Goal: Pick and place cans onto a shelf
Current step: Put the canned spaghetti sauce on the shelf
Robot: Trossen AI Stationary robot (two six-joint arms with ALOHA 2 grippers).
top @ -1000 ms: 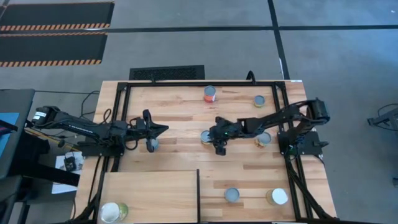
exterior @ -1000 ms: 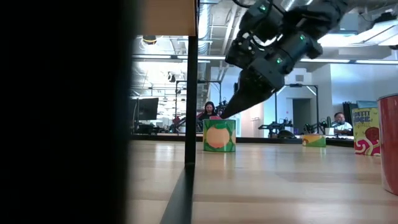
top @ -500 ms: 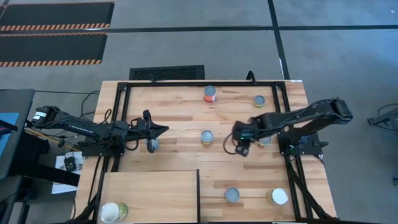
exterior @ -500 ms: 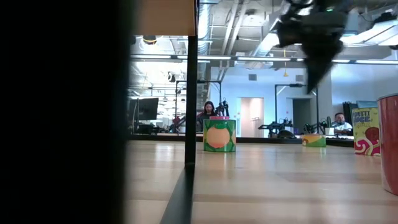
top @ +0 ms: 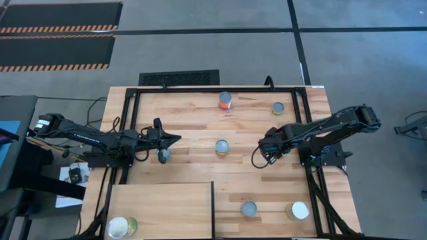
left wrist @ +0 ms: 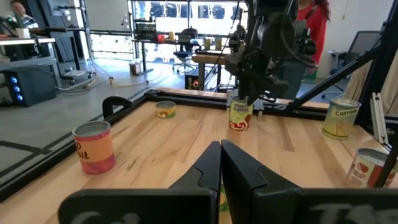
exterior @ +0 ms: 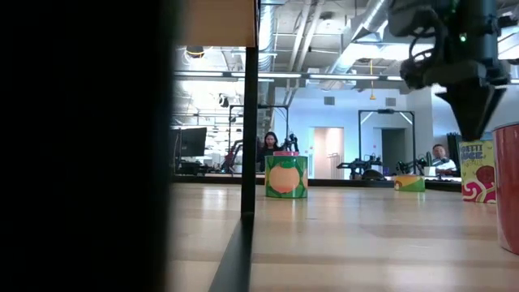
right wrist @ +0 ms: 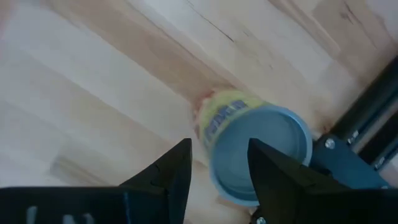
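Up on the shelf (top: pixel 167 203), the pale panel at the near left corner of the table (top: pixel 193 113), one white-topped can (top: pixel 118 227) with a green label sits alone at the outer corner. The dark divider (top: pixel 213 208) runs along the shelf's right edge, and in the low view that upright (exterior: pixel 249 122) cuts straight through the picture.

Out on the planks, a red-labelled can (top: pixel 225 101) stands at the far edge, with a small can (top: pixel 277 108) to its right. A can with an orange-and-green label (top: pixel 221 147) stands alone mid-table. Two more wait near the front: a grey-topped one (top: pixel 249 209) and a wide white-topped one (top: pixel 298 211) beside the right frame rail. Nothing lies between the mid-table cans and the shelf but bare wood and that divider.

The right gripper (top: pixel 272 148) hangs pointing down over a yellow-labelled can (right wrist: pixel 252 152) close to the black frame. Its fingers (right wrist: pixel 171 171) are spread apart, one on either side of the can's near rim in the wrist view, not gripping it. From table level the same gripper (exterior: pixel 470 109) tapers downward above that can (exterior: pixel 475 170).

The left gripper (top: pixel 163 141) waits over the table's left side, right by a small can (top: pixel 164 155), its fingers (left wrist: pixel 214 171) pressed together with nothing between them.
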